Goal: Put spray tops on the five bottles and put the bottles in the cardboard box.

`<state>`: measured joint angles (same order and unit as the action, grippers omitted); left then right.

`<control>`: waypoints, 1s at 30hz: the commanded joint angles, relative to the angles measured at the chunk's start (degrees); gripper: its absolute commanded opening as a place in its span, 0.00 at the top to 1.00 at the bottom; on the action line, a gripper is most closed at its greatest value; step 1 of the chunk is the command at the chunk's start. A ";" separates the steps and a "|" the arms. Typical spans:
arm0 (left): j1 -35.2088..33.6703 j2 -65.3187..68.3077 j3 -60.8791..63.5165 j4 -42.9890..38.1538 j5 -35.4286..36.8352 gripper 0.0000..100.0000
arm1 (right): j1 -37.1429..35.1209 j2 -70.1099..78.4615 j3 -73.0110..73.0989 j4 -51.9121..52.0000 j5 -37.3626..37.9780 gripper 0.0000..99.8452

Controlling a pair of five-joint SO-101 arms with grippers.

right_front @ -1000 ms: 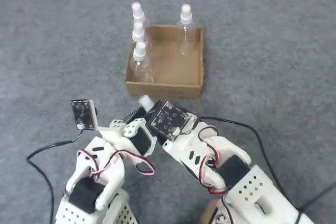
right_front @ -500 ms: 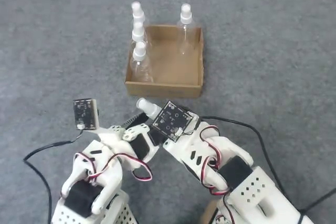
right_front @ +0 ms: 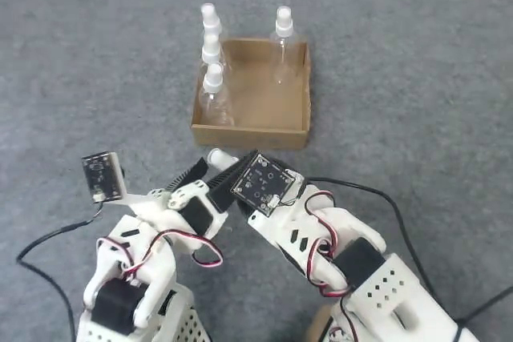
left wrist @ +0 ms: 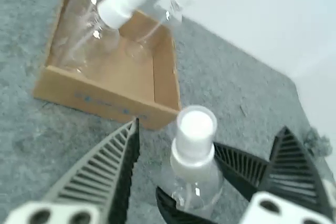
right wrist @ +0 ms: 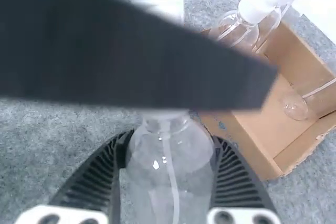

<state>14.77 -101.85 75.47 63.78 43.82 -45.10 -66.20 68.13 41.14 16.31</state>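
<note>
The cardboard box [right_front: 248, 135] holds several clear bottles with white spray tops: three along one side [right_front: 214, 79] and one in the far corner [right_front: 283, 23]. Just in front of the box, my right gripper [right_front: 250, 176] is shut on the body of another clear bottle [right wrist: 168, 156], whose white spray top [right_front: 218, 156] leans toward the box. My left gripper [left wrist: 209, 127] is open, one finger [left wrist: 105, 171] on each side of that spray top [left wrist: 194, 129] without touching it. One left finger crosses the right wrist view as a dark band [right wrist: 131, 61].
Grey carpet covers the table around the box [left wrist: 105, 100]. The two arms are crowded together at the near edge, with black cables [right_front: 377, 194] trailing beside them. Open carpet lies left and right of the box.
My left gripper has let go of the spray top, opened, and its arm has shifted slightly left. The right gripper still holds the bottle in about the same spot.
</note>
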 commanded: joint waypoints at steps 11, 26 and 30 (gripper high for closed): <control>-5.36 -0.18 -4.18 0.09 0.97 0.64 | 2.07 -1.54 -0.97 -1.63 -0.53 0.92; -12.75 -2.90 -4.00 -2.64 4.57 0.64 | 1.98 -1.63 3.96 -8.92 -0.62 0.92; -14.24 -2.90 -4.09 -2.64 4.57 0.64 | 1.54 -2.24 5.36 -9.10 -1.76 0.92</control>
<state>1.85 -103.43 74.59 63.08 47.78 -43.87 -66.29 73.67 33.58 16.31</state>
